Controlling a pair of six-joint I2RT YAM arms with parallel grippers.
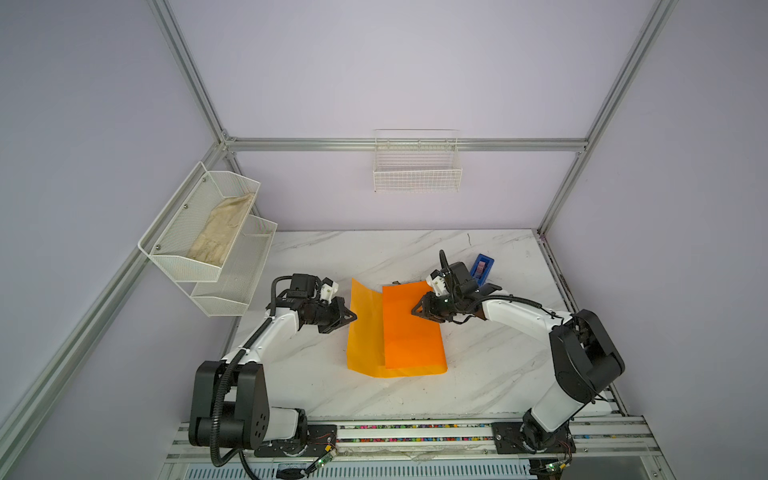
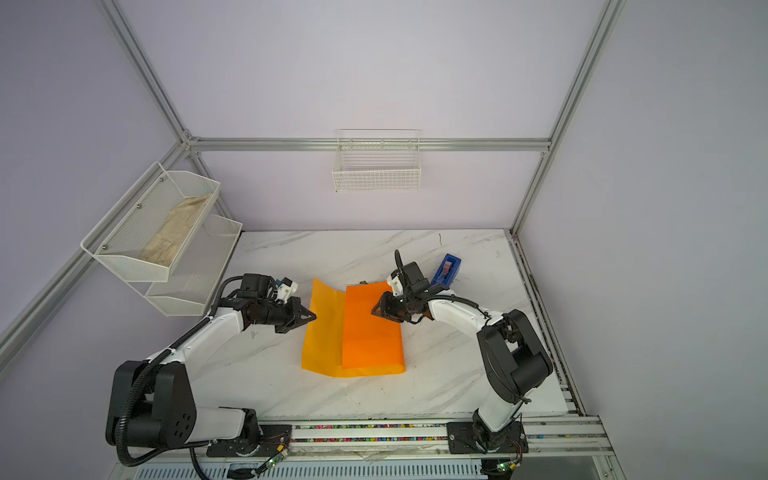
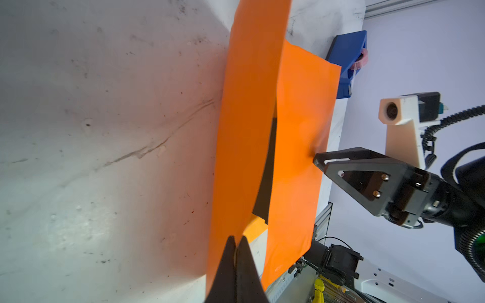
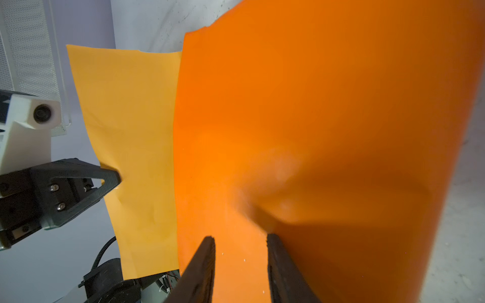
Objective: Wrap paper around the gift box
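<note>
Orange paper (image 1: 409, 332) folded over the dark gift box (image 3: 266, 178) — left flap tilted up.

The gift box (image 3: 267, 173) is nearly all hidden under the paper (image 3: 299, 147): only a dark sliver shows between the flaps in the left wrist view, and a small dark edge at the paper's top edge in both top views. The tape dispenser (image 1: 482, 266) is part covered by the right arm (image 1: 515, 316) in both top views, and by a paper flap in the left wrist view. Each wrist view cuts its own jaws at the picture's edge, and the right gripper (image 4: 241, 236) tips are blurred against the paper.
</note>
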